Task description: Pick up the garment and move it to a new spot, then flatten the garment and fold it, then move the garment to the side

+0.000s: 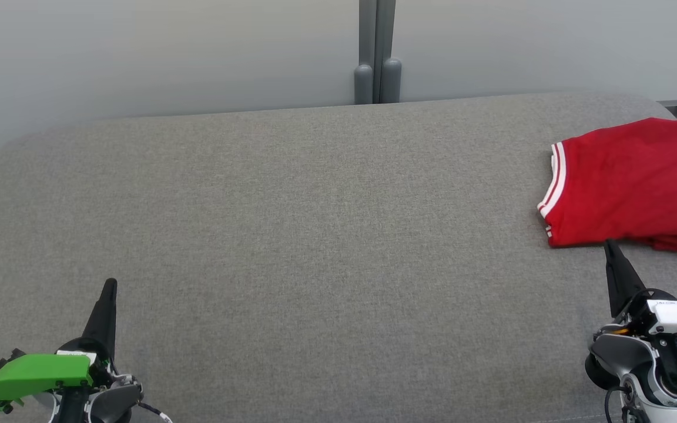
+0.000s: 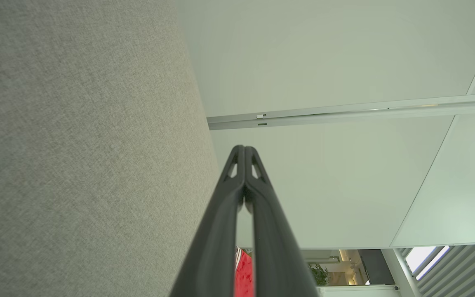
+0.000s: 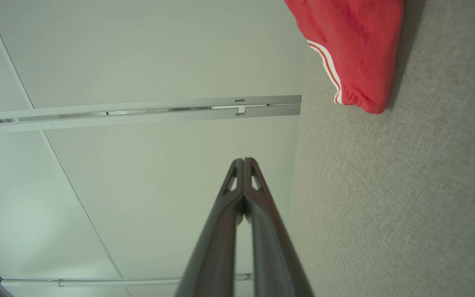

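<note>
We are looking at the garment (image 1: 632, 182) lying folded at the far right of the grey fabric surface (image 1: 315, 235), running off the head view's right edge. It is showing plain red cloth, with white-and-red striped trim (image 1: 555, 182) down its left edge and a rumpled red fold peeking out along its near side. No lettering is showing.

The right gripper (image 1: 609, 244) is pointing up at the garment's near edge with its fingers pressed together, gripping nothing. From its wrist we are seeing the garment (image 3: 353, 49) off to the upper right, apart from the fingertips.

The left gripper (image 1: 110, 283), wearing a green cover (image 1: 36, 373), is sitting well apart at the lower left, its fingers likewise pressed together. Pale panels (image 1: 138, 53) and a grey post (image 1: 377, 53) are standing behind the surface.
</note>
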`<state>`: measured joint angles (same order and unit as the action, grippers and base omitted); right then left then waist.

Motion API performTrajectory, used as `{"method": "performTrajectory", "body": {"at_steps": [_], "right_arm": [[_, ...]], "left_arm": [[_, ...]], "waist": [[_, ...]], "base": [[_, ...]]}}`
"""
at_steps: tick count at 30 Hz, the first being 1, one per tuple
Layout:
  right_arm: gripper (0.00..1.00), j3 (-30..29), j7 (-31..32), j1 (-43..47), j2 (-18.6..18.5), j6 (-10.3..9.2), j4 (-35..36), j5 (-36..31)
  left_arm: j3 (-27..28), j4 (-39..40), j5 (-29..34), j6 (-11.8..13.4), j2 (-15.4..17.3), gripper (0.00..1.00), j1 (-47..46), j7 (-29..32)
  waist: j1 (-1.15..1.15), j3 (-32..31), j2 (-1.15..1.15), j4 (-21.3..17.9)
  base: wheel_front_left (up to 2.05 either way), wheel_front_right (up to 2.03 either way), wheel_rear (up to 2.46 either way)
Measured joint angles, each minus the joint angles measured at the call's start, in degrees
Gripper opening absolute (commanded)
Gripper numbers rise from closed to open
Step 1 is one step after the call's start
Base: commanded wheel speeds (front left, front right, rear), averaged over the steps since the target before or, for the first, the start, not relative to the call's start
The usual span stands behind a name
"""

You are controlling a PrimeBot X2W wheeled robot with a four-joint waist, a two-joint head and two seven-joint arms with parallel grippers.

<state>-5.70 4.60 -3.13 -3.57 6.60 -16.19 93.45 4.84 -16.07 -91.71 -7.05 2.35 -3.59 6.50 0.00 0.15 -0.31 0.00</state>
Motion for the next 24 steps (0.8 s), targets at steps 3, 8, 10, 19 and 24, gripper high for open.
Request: {"method": "performTrajectory", "body": {"at_steps": [3,8,10,19,24], "right_arm": [[0.0,0.0,0.0,0.0,0.0,0.03,0.0,0.0],[0.0,0.0,0.0,0.0,0.0,0.03,0.0,0.0],[0.0,0.0,0.0,0.0,0.0,0.03,0.0,0.0],[0.0,-0.1,0.0,0.0,0.0,0.03,0.0,0.0],[0.0,-0.1,0.1,0.0,0.0,0.03,0.0,0.0]], "left_arm": [[0.0,0.0,0.0,0.0,0.0,0.0,0.0,0.0],[0.0,0.0,0.0,0.0,0.0,0.0,0.0,0.0],[0.0,0.0,0.0,0.0,0.0,0.0,0.0,0.0],[0.0,0.0,0.0,0.0,0.0,0.0,0.0,0.0],[0.0,0.0,0.0,0.0,0.0,0.0,0.0,0.0]], "waist": [[0.0,0.0,0.0,0.0],[0.0,0.0,0.0,0.0],[0.0,0.0,0.0,0.0],[0.0,0.0,0.0,0.0],[0.0,0.0,0.0,0.0]], "base": [[0.0,0.0,0.0],[0.0,0.0,0.0],[0.0,0.0,0.0],[0.0,0.0,0.0],[0.0,0.0,0.0]]}}
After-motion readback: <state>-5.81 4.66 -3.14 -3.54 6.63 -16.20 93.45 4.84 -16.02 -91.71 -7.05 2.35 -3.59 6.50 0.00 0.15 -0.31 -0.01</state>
